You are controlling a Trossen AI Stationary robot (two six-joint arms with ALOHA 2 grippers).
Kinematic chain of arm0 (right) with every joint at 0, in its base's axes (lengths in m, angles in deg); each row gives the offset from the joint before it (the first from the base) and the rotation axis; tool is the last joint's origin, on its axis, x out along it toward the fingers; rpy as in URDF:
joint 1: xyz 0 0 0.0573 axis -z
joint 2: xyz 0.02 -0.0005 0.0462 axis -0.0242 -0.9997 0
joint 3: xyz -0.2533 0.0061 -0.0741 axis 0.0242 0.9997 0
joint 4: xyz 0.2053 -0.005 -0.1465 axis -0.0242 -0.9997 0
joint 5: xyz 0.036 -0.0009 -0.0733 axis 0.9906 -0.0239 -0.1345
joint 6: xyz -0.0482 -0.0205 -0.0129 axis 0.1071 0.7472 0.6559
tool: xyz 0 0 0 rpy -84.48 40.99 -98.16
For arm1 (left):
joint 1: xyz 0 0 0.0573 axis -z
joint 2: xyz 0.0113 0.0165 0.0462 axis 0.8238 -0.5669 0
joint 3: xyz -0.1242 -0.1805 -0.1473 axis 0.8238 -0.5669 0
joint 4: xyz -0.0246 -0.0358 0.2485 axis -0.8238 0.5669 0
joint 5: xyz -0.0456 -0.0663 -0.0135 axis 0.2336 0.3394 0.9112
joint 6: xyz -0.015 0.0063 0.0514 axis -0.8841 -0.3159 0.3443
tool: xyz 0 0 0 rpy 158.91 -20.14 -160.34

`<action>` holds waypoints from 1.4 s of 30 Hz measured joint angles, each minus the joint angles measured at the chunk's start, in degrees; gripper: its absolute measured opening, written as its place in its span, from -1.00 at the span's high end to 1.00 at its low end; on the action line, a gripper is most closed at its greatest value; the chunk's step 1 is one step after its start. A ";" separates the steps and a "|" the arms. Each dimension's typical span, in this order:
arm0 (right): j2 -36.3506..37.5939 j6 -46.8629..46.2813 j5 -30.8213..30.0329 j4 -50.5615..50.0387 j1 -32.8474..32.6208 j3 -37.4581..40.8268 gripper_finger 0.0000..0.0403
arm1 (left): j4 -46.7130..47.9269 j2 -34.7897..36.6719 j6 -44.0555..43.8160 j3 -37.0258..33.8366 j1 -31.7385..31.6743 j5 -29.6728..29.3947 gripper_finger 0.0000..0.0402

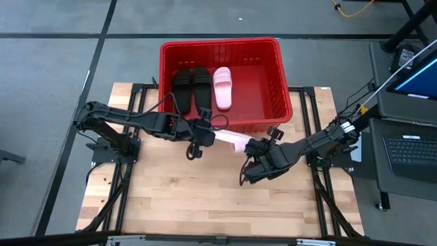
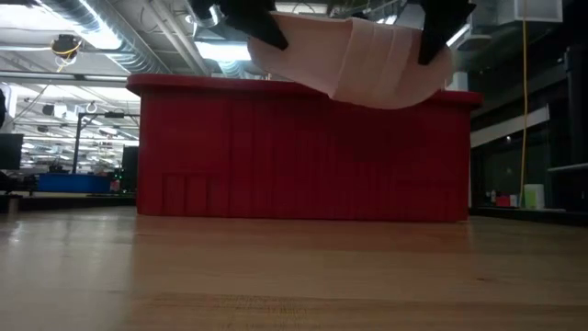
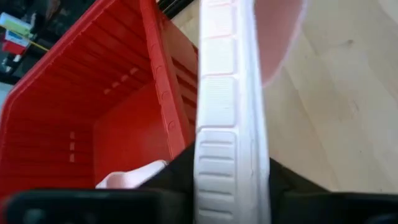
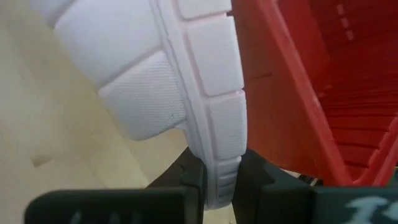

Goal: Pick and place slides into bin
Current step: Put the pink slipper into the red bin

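Observation:
A pale pink slide [image 1: 231,140] hangs above the table in front of the red bin [image 1: 218,44], held at both ends. My left gripper [image 1: 205,135] is shut on its left end and my right gripper [image 1: 254,147] on its right end. In the low view the slide [image 2: 358,60] floats clear of the wood, level with the rim of the bin [image 2: 303,147]. Inside the bin two black slides [image 1: 192,89] and another pink slide [image 1: 223,87] lie flat on its floor. My left gripper pinches the slide's sole edge [image 3: 227,168] between its two fingers at the slide's left end, coming slanted down from the table's left. The sole runs straight away from the fingers. The slide is lifted clear of the table. My right gripper pinches the ribbed sole edge [image 4: 221,165] between its two fingers at the slide's right end, coming from the table's right side. The slide is lifted clear, beside the bin's near wall [image 4: 298,93].
The bin stands at the table's far edge, its near wall just beyond the held slide. Bare wooden tabletop [image 1: 205,198] lies on the near side. A desk with a laptop [image 1: 410,147] stands to the right, off the table.

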 joint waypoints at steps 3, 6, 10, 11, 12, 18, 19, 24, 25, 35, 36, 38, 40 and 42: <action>0.00 -0.30 0.15 0.32 -0.08 0.00 0.77 | -0.12 0.02 -0.21 0.00 -0.04 0.66 0.70; 0.00 -0.34 0.12 0.53 0.01 0.00 0.77 | -0.06 0.02 -1.27 0.00 -0.06 -0.08 0.70; 0.06 -0.70 0.67 0.72 0.03 -1.81 0.72 | -0.11 0.32 -0.96 0.02 0.04 -0.87 0.70; 0.06 -0.76 0.80 0.78 0.02 -2.59 0.68 | -0.06 0.54 -0.95 0.02 0.09 -0.88 0.70; 0.05 -0.78 0.80 0.84 -0.01 -3.52 0.65 | -0.14 0.78 -0.95 0.02 0.06 -0.88 0.70; 0.13 -1.34 -0.22 1.03 0.01 -9.41 0.58 | -1.69 4.21 1.23 0.00 -0.09 -4.54 0.70; 0.13 -0.38 -0.40 1.19 0.03 -10.27 0.58 | -1.84 4.93 1.56 0.01 -0.11 -5.11 0.70; 0.13 2.48 -0.97 1.50 0.05 -14.64 0.56 | -2.32 7.56 1.36 0.02 -1.59 -5.46 0.70; 0.13 2.75 -1.57 1.20 0.05 -15.71 0.56 | -2.38 8.01 1.12 0.01 -2.16 -5.29 0.70; 0.13 11.28 -8.26 0.60 0.09 -24.84 0.38 | -1.37 12.74 0.74 0.02 -3.88 -2.82 0.70; 0.12 11.90 -8.56 0.58 0.09 -25.33 0.36 | -0.17 13.30 0.74 0.02 -3.93 -3.06 0.70; 0.11 13.26 -8.93 0.55 0.03 -26.48 0.30 | 1.43 14.39 0.70 0.00 -3.98 -3.54 0.70; 0.13 14.65 -8.95 0.47 0.09 -27.38 0.24 | 2.65 15.37 0.19 0.00 -4.17 -3.84 0.70; 0.11 16.08 -8.86 0.34 0.54 -27.70 0.17 | 3.38 16.06 -0.18 0.00 -4.45 -3.78 0.70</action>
